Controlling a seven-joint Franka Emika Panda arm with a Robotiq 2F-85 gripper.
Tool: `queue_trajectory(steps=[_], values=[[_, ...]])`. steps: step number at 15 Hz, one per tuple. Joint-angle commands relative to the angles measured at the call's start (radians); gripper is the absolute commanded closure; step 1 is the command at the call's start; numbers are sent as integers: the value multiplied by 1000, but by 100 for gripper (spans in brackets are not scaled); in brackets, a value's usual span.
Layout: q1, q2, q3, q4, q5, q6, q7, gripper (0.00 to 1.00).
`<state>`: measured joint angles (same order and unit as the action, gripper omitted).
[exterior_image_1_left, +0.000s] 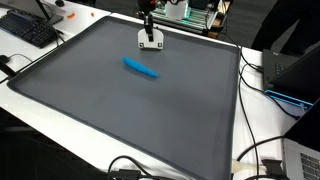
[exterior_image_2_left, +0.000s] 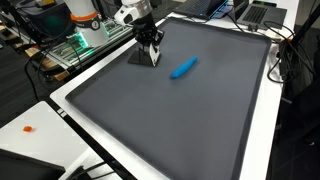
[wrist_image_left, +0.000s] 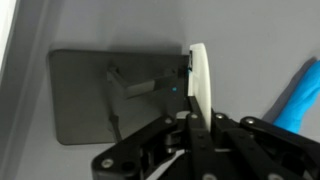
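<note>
- Though thin and seen only edge-on from the wrist, looked stiff and light: a white flat piece (wrist_image_left: 200, 85), probably rigid card or plastic. Seemed unlikely to sag, but smooth enough to slide or twist out of a narrow pinch.
- Judged best taken across its two broad faces, near the middle of an edge, so as not to pivot. Called for little force, since a hard squeeze might bend or crack so thin a sheet.
- Stood upright directly between the jaws, its far end reaching past the fingertips in the wrist view. Showed in both exterior views as the same white flat piece (exterior_image_1_left: 151, 41) (exterior_image_2_left: 152, 53), right beneath the jaws.
- Of the jaws: drawn almost fully together, pinching the white flat piece on both faces, with nothing else touched as far as could be told.
- Could not be told whether its lower edge rested on the grey mat (exterior_image_1_left: 120, 110) or hung just clear of it.
- Just beside the jaws on one side, lay a darker grey square patch (wrist_image_left: 100, 95), of unclear nature.
- On the opposite side, well apart from the jaws, lay a blue marker (wrist_image_left: 300, 95) (exterior_image_1_left: 140, 68) flat on the mat.
- Beyond the mat's rim, away from the jaws, ran the white tabletop (exterior_image_2_left: 60, 112).
</note>
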<state>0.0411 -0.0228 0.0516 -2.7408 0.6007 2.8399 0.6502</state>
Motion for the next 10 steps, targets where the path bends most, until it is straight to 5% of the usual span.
queue_trajectory(steps=[1, 10], values=[[2, -46, 0, -15, -5, -37, 58, 99], [-13, -147, 4, 84, -205, -264, 82, 99]])
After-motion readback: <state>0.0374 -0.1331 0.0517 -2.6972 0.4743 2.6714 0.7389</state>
